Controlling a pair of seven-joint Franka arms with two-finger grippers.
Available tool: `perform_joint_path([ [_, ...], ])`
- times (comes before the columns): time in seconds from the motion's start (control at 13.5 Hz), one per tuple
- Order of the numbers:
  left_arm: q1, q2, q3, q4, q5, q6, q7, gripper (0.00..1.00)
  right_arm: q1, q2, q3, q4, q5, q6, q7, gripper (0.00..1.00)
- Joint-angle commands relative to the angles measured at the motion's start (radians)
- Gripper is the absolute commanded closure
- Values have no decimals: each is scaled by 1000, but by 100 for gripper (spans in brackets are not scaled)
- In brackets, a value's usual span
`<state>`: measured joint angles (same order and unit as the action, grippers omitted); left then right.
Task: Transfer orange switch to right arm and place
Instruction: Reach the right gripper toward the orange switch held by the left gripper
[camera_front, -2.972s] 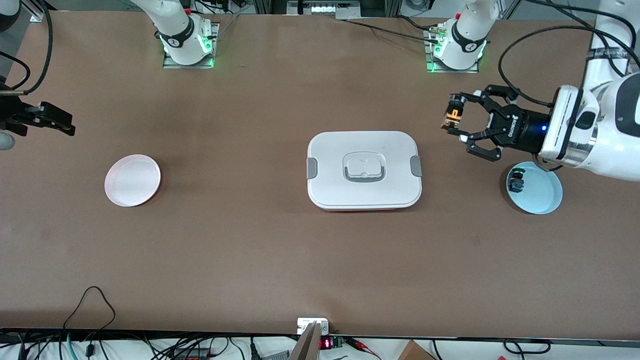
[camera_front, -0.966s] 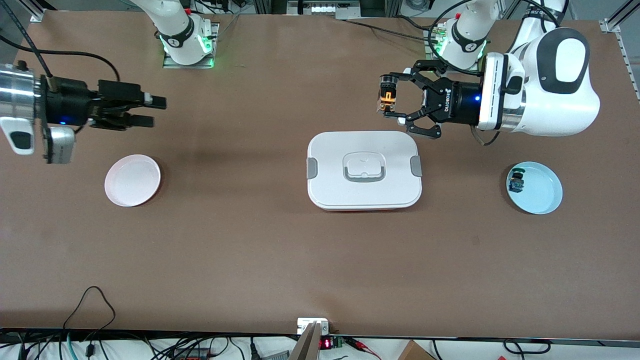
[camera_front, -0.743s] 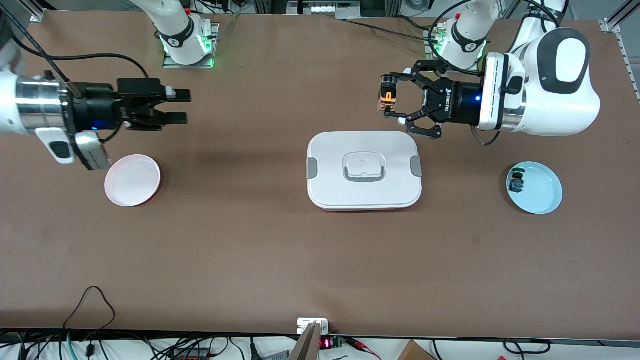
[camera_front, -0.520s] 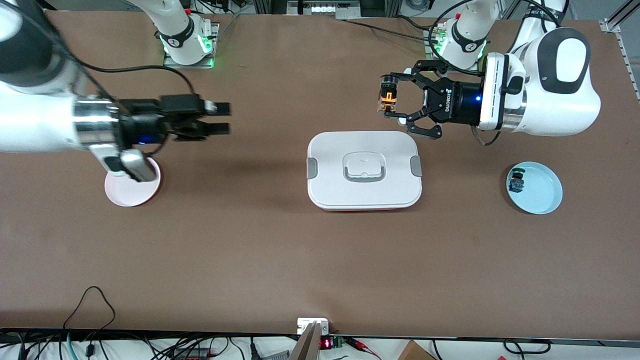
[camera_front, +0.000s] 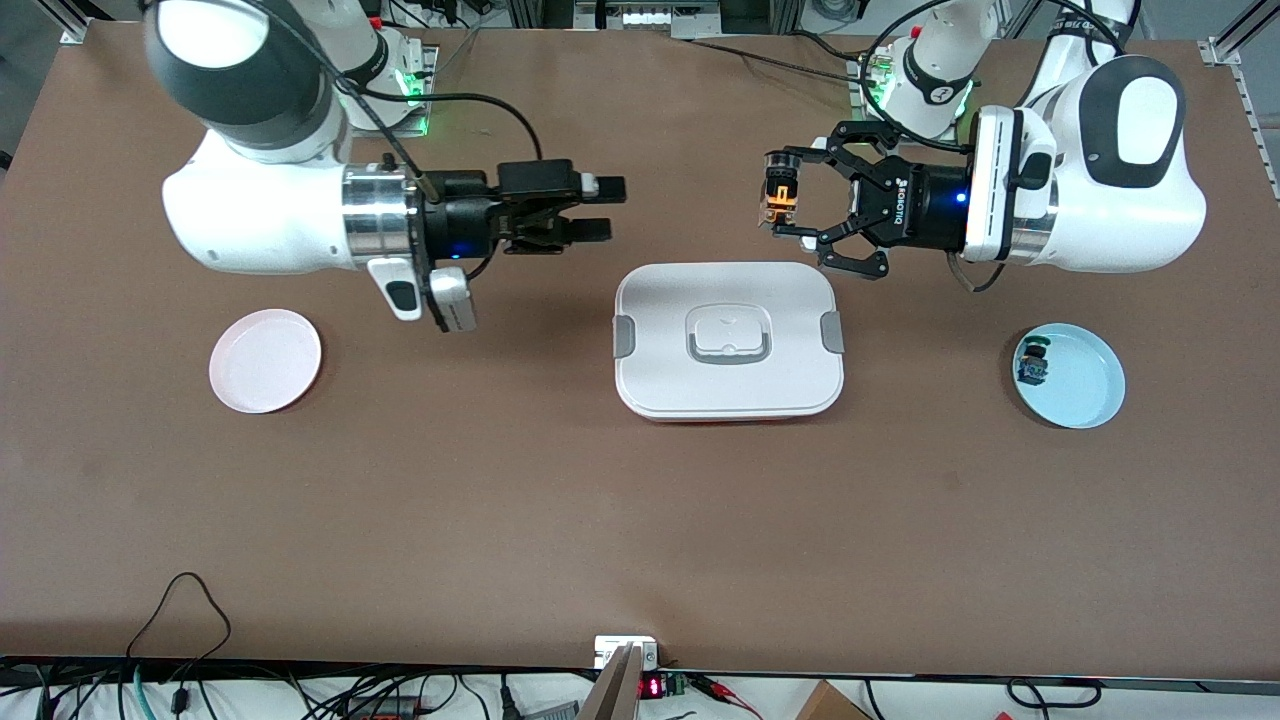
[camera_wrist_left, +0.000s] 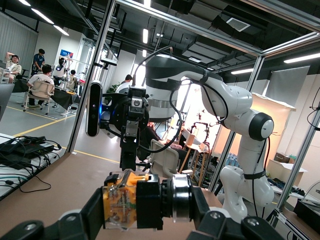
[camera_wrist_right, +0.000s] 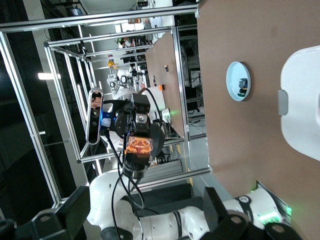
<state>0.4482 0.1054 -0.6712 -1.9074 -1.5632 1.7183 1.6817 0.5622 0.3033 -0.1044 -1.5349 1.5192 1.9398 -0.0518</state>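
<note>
Above the brown tabletop (camera_front: 560, 480), the left claw (camera_front: 775, 212) is clamped on the orange switch (camera_front: 779, 199), holding it in the air over bare tabletop just past the edge of the white lidded box (camera_front: 728, 340) that lies farther from the front camera. In the left wrist view the switch (camera_wrist_left: 135, 201) lies sideways between the fingers (camera_wrist_left: 80, 220), its orange body at one end and its black round head at the other. The right claw (camera_front: 600, 208) hangs level with it, well apart, pointing at the switch with both fingers spread and nothing between them. In the right wrist view the switch (camera_wrist_right: 138, 145) shows straight ahead between the open fingers (camera_wrist_right: 75, 207). A pink plate (camera_front: 265, 360) sits toward the right arm's end of the tabletop. A blue plate (camera_front: 1085, 385) sits toward the left arm's end, with a small green-and-blue switch (camera_front: 1033, 362) on it.
</note>
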Motion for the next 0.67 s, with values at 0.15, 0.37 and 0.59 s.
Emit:
perform_joint_path([
  [0.15,18,-27,-2,-30,-34,-26,26,100,157,16,-9,-11,211,182,75,0],
  [0.37,20,-29,-4,-36,-34,-26,42,100,182,42,-9,-7,246,202,61,0],
  [0.59,20,-27,-4,-38,-34,-26,58,100,209,65,-8,12,251,261,40,0],
])
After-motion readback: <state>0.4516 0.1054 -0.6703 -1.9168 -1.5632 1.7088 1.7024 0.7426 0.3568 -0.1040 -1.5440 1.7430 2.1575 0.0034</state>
